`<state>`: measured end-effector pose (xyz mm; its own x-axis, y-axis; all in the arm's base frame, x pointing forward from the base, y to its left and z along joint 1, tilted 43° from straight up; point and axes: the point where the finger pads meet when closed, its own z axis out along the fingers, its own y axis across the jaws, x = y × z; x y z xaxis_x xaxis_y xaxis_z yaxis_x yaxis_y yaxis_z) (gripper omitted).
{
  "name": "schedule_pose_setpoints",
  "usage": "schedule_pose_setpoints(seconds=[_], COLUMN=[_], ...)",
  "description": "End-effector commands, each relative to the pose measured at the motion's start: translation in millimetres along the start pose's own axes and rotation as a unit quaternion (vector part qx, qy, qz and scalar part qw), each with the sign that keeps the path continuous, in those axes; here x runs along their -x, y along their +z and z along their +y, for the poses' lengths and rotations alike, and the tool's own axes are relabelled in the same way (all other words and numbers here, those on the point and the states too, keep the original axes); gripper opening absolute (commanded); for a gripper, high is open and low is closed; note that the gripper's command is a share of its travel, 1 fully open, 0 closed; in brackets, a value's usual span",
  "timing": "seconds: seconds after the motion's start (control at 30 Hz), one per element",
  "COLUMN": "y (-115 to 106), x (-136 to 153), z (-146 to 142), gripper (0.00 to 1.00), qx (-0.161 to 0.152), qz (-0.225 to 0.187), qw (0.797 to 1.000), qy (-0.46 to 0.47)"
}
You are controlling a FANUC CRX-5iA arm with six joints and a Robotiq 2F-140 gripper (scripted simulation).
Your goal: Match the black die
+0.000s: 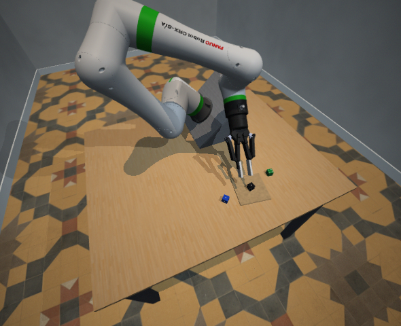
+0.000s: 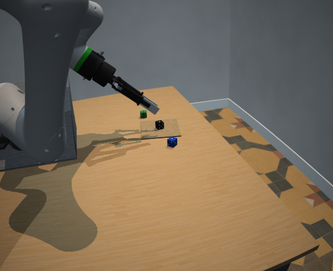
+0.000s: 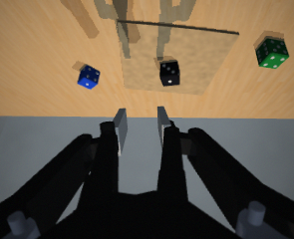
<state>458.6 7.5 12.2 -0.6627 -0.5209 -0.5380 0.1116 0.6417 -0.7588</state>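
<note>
The black die (image 1: 250,186) sits flat on the mat (image 1: 255,200), inside its edges, with the green die (image 1: 269,172) off the mat at about 2 o'clock and the blue die (image 1: 225,198) at about 8 o'clock in the top view. The gripper (image 1: 245,172) hangs above the mat's 11 o'clock edge, fingers narrowly parted and holding nothing. Risk: the pips are too small to read, so the top faces may not match; a re-grasp could tip the die onto an edge or push it off the mat.
</note>
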Motion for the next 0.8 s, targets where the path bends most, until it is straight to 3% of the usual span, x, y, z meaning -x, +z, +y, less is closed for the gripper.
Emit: schedule_pose_setpoints(seconds=[0.0,0.33,0.43,0.5,0.77], y=[5.8,7.3,7.3,6.1,3.7], x=[2.7,10.4,10.6,18.9,43.8], z=[-5.1,-0.5,-0.4,5.6,18.6], gripper=[0.25,0.25,0.25,0.25,0.25], qx=[-0.034,-0.040,-0.039,-0.022,0.037], qz=[0.079,0.219,0.221,0.280,0.369], qw=[0.996,0.975,0.974,0.959,0.928], qy=[-0.011,-0.027,-0.027,-0.034,-0.043])
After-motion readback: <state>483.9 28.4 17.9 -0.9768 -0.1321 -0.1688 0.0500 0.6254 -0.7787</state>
